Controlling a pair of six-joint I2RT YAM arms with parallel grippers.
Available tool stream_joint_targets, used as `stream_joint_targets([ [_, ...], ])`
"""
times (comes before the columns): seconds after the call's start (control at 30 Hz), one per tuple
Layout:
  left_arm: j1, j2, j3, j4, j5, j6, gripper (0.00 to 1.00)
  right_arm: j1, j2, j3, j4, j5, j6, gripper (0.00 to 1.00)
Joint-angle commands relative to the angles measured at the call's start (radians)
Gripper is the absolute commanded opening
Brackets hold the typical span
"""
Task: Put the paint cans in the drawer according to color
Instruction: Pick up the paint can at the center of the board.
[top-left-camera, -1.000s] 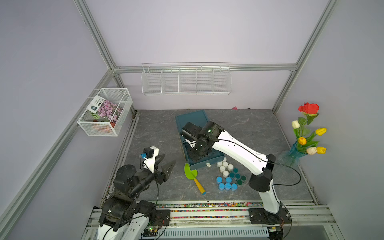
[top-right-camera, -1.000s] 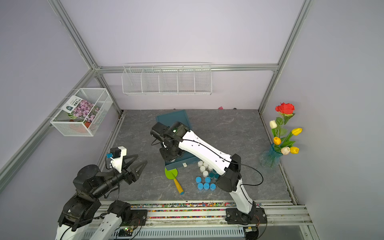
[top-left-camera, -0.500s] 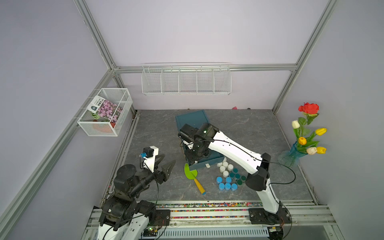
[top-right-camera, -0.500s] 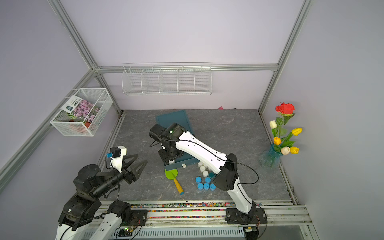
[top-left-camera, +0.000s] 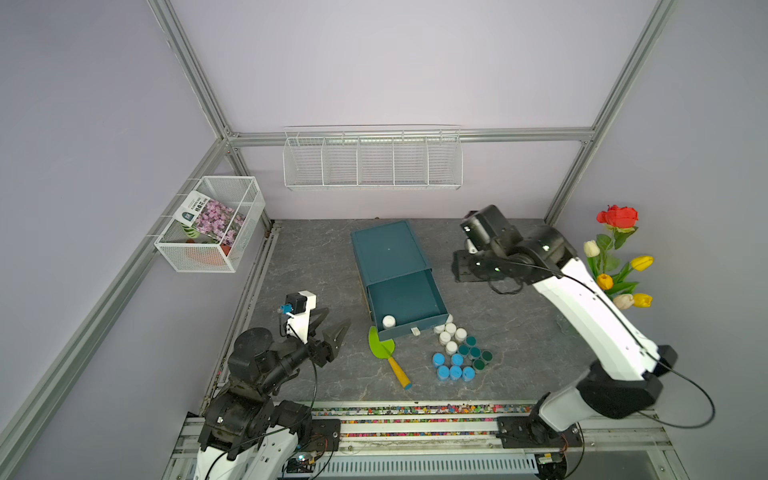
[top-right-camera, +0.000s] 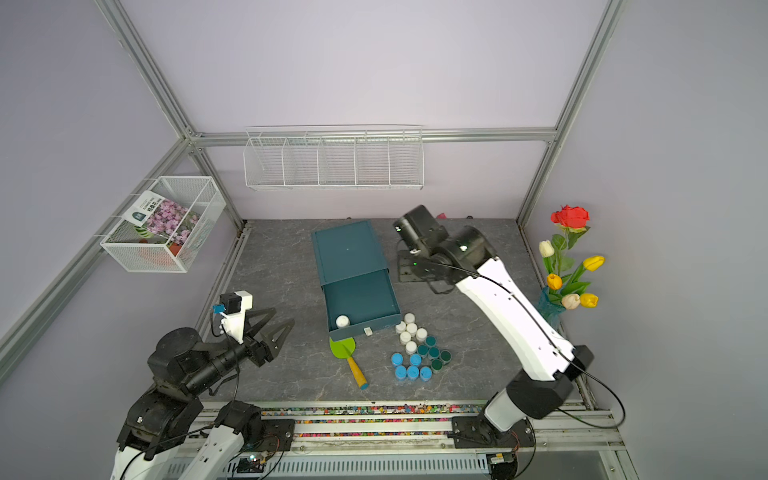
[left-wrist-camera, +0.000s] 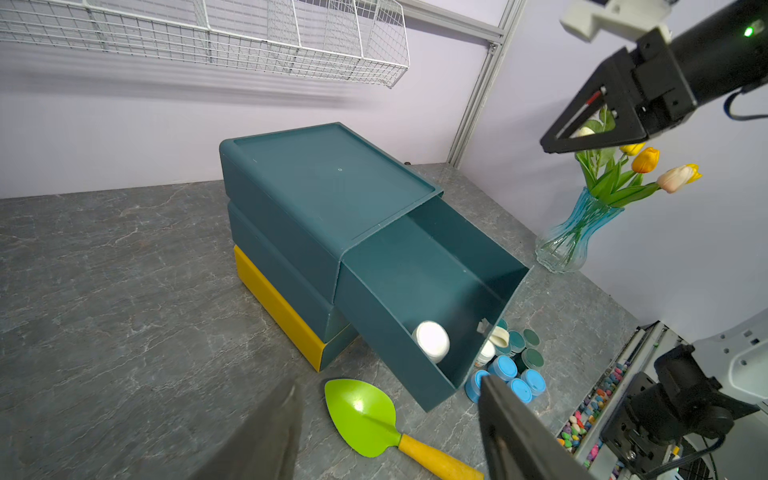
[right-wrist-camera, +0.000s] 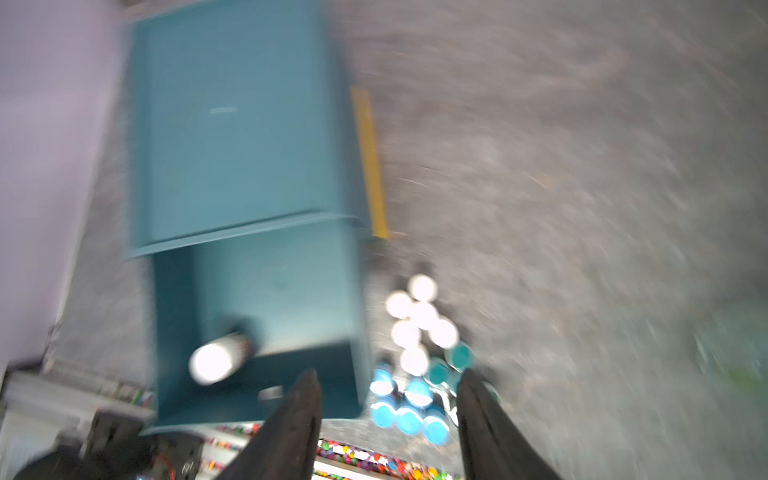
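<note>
The teal drawer (top-left-camera: 415, 325) (left-wrist-camera: 382, 328) stands pulled open at the top of its cabinet. One white paint can (top-left-camera: 389, 321) (top-right-camera: 342, 320) (left-wrist-camera: 432, 340) rests in its front corner. On the table beside the drawer's front sit several white cans (top-left-camera: 451, 334), dark teal cans (top-left-camera: 473, 353) and light blue cans (top-left-camera: 453, 370) (right-wrist-camera: 409, 415). My right gripper (top-left-camera: 464, 268) (right-wrist-camera: 388, 376) hangs open and empty, raised to the right of the cabinet. My left gripper (top-left-camera: 337, 316) (top-right-camera: 283, 316) is open and empty, left of the drawer front.
A green trowel (top-left-camera: 382, 345) with a yellow handle lies at the drawer's front left corner. A glass vase of flowers (top-left-camera: 615, 266) stands at the right wall. A wire basket (top-left-camera: 208, 224) and wire shelf (top-left-camera: 372, 158) hang on the walls. A yellow unit (left-wrist-camera: 274, 303) sits under the cabinet.
My right arm has swung from over the open drawer to the back right. A white can now shows in the drawer. The left arm has not moved.
</note>
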Motion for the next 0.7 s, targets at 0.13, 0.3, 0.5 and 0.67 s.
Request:
stream_joint_targets([
  [0.13,-0.003,0.005,0.003,0.021,-0.011,-0.022,0.70,-0.188,-0.035,-0.520,0.344,-0.284,0.186,0.61],
  [0.3,-0.003,0.003,0.005,0.018,-0.014,-0.034,0.70,-0.200,0.148,-0.547,0.440,-0.424,0.213,0.65],
  [0.5,-0.003,0.002,0.018,0.009,-0.024,-0.031,0.71,-0.200,0.268,-0.539,0.508,-0.437,0.225,0.65],
  [0.67,-0.003,0.001,0.018,0.014,-0.031,-0.036,0.71,-0.199,0.355,-0.532,0.504,-0.442,0.221,0.62],
])
